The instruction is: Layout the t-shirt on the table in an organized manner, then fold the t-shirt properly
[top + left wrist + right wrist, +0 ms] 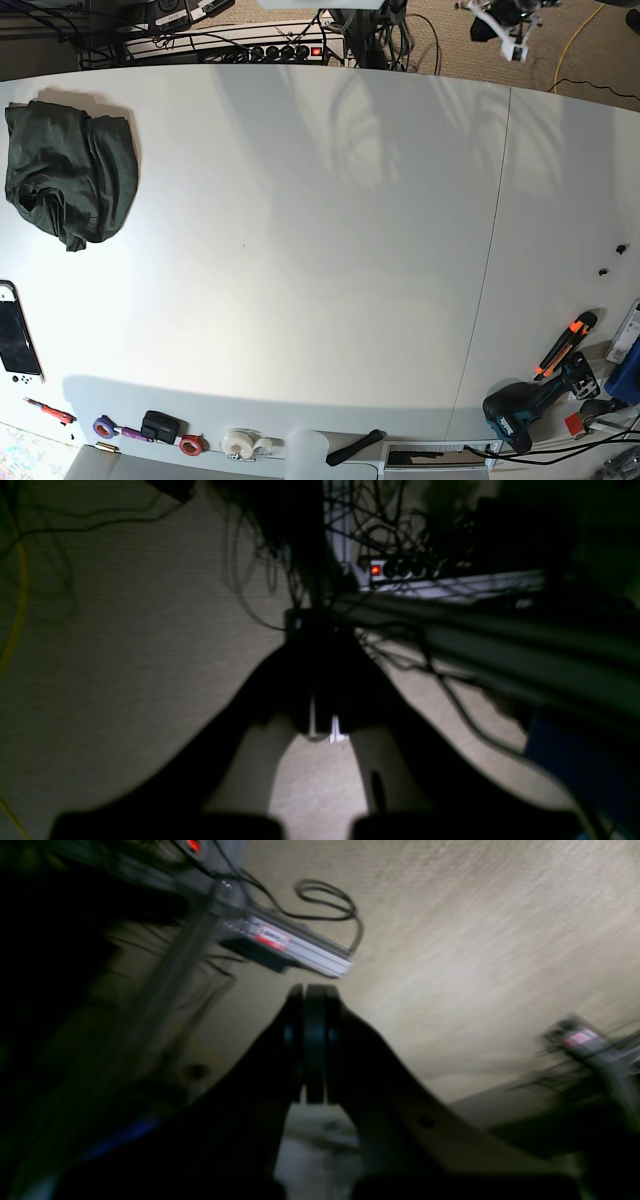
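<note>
The t-shirt (70,175) lies crumpled in a dark green heap at the far left corner of the white table (320,250). Neither gripper touches it. My left gripper (312,622) is shut with nothing between its fingers, and in its wrist view it hangs over carpet and tangled cables, off the table. My right gripper (312,992) is also shut and empty, over carpet in a blurred view. In the base view my left gripper shows, beyond the table's far right edge.
A handheld console (18,338) lies at the left edge. Tape rolls (240,442) and small tools line the near edge. A drill (515,415) and an orange-handled cutter (565,345) sit at the near right. A power strip (290,50) runs behind the far edge.
</note>
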Controlling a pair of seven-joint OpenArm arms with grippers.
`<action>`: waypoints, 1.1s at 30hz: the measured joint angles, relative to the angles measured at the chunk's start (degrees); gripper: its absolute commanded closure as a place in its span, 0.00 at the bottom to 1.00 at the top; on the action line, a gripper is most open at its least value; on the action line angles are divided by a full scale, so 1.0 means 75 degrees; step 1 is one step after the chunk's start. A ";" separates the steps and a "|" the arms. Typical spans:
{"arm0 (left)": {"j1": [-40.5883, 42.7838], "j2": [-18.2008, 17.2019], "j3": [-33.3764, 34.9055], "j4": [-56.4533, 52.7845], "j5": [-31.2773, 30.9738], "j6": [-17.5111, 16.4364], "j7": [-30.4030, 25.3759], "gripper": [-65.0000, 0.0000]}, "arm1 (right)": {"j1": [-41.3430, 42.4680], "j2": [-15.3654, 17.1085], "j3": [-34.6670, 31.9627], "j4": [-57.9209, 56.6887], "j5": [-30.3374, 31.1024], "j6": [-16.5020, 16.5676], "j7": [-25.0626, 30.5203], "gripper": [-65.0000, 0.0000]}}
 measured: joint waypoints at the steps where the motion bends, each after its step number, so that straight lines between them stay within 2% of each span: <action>1: -0.0064 0.0128 -0.0003 -0.0044 0.0055 0.0087 0.0000 1.00 | 0.0181 -0.0023 -0.0245 -0.0367 -0.0350 0.0000 0.0361 1.00; 5: -0.0236 0.0673 0.0003 -0.0061 0.0694 0.0449 0.0006 1.00 | 0.0758 -0.0044 -0.1227 -0.1539 -0.2060 -0.0041 0.2302 1.00; 8: -0.0376 0.1020 0.0006 -0.0055 0.0994 0.0533 0.0000 1.00 | 0.1148 -0.0055 -0.1792 -0.2046 -0.3302 -0.0615 0.3564 1.00; 10: -0.0431 0.1142 0.0009 -0.0055 0.1157 0.0530 0.0003 1.00 | 0.1343 -0.0105 -0.2043 -0.2200 -0.3818 -0.1180 0.3978 1.00; 13: -0.0504 0.1183 0.0009 -0.0055 0.1486 0.0536 0.0006 1.00 | 0.1527 -0.0245 -0.2197 -0.2244 -0.4100 -0.1853 0.4284 1.00; 17: -0.0697 0.1204 0.0003 -0.0055 0.2206 0.1300 -0.0020 1.00 | 0.1766 -0.0405 -0.2206 -0.2270 -0.4115 -0.2600 0.4876 1.00; 20: -0.0793 0.1221 0.0000 -0.0055 0.2906 0.1938 -0.0026 1.00 | 0.1996 -0.0493 -0.2203 -0.2256 -0.4121 -0.2716 0.5115 1.00; 22: -0.0796 0.1212 0.0000 -0.0055 0.3168 0.2090 -0.0023 1.00 | 0.2072 -0.0533 -0.2203 -0.2256 -0.4112 -0.2713 0.5109 1.00; 33: -0.0796 0.1247 0.0000 0.0026 0.3296 0.2224 -0.0020 1.00 | 0.2154 -0.0516 -0.2203 -0.2256 -0.4118 -0.2713 0.4791 1.00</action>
